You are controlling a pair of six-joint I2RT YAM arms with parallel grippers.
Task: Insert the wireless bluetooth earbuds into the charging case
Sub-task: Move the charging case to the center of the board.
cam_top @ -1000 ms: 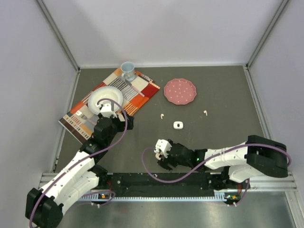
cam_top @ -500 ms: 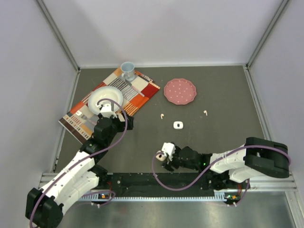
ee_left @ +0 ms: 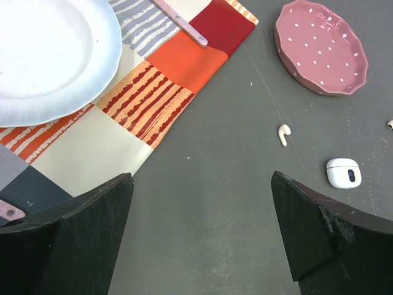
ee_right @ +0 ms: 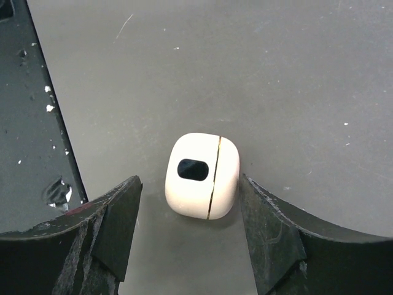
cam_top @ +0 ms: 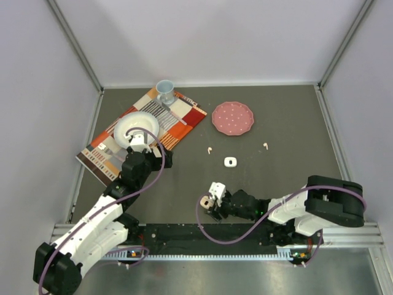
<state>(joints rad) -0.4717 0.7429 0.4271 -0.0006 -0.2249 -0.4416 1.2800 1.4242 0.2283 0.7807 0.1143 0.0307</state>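
The right gripper (ee_right: pixel 189 179) is low over the dark table (ee_right: pixel 282 74), close to the front rail. Its jaws stand apart, with a small white case (ee_right: pixel 202 176) lying between them. This case is closed, has a black oval on its top, and rests on the table. One finger is just beside it and a gap shows at the other finger, so the case is not clamped. The left gripper (ee_left: pixel 201 184) hangs with its jaws wide apart and nothing between them, near the edge of a striped placemat (ee_left: pixel 153 98) that carries a white bowl (ee_left: pixel 55 61). A second case (ee_left: pixel 343 173), also closed, lies on the bare table further back. One earbud (ee_left: pixel 283 134) lies near it, on the side toward the placemat. Another earbud (cam_top: pixel 265 145) lies well apart from the first, near a pink dotted plate (cam_top: pixel 233 117). Both earbuds are on the table, outside the cases.
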